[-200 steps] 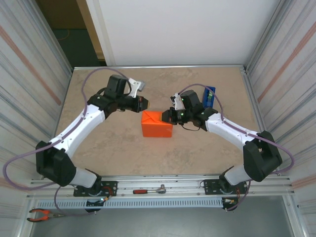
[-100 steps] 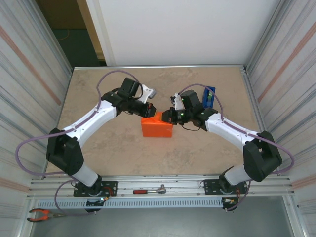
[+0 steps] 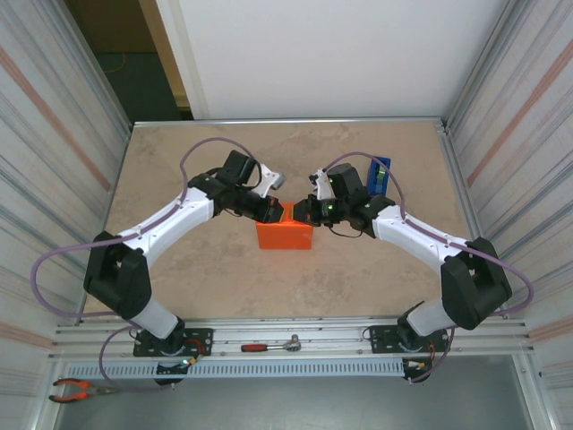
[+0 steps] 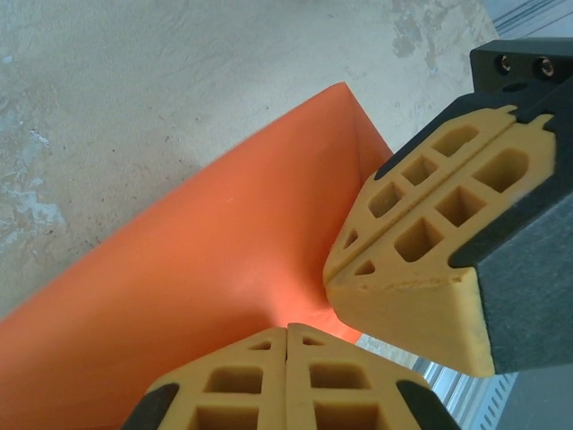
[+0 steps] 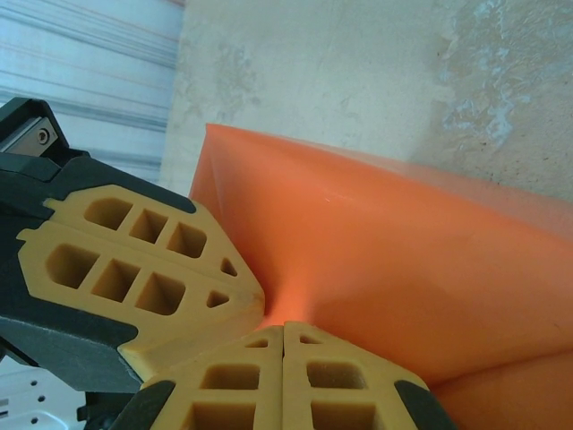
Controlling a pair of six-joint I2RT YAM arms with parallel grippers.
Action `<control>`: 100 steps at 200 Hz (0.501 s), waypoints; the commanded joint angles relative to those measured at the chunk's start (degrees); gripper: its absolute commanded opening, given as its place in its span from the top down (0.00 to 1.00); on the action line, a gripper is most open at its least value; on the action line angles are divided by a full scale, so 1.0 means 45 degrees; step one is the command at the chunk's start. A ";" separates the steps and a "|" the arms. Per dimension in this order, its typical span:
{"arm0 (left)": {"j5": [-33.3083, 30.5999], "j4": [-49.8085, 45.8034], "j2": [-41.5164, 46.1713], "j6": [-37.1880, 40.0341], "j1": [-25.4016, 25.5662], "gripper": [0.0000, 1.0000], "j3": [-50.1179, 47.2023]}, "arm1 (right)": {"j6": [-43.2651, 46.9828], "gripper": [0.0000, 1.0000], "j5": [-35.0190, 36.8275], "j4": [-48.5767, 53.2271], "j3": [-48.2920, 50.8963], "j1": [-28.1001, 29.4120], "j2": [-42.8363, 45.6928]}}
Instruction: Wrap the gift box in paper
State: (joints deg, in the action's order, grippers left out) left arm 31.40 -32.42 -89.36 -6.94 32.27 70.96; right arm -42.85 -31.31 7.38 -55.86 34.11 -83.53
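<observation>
As the top external view shows, the paper (image 3: 285, 236) covers the gift box at the centre of the desk (image 3: 215, 278), with the left end effector (image 3: 276, 213) and right end effector (image 3: 300, 212), both closed and empty, pressing its 12 o'clock edge. Left wrist view: both tips touch a smooth fold lying toward 9 o'clock. Right wrist view: that fold lies toward 3 o'clock; wrapping is judged nearly complete, with securing this flap left to do.

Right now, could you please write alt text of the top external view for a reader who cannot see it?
The shut left gripper and shut right gripper meet tip to tip on top of a box-shaped bundle of orange paper at the middle of a beige table. A blue tape dispenser stands just beyond the right gripper.
</observation>
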 commanded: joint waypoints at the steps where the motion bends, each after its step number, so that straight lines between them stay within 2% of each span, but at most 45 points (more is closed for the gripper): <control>1: 0.0110 0.0060 0.0460 0.0330 0.0055 1.00 -0.0383 | 0.0113 1.00 0.0482 0.1252 0.0402 -0.0099 -0.0103; 100: -0.0197 0.0389 0.1005 0.0111 -0.0099 0.99 -0.0161 | 0.0129 1.00 0.0149 0.1359 -0.0132 -0.0195 -0.0303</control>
State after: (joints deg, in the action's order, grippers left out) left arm 31.11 -30.65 -87.83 -6.20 32.27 69.19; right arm -42.85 -31.59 8.27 -56.27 34.04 -83.57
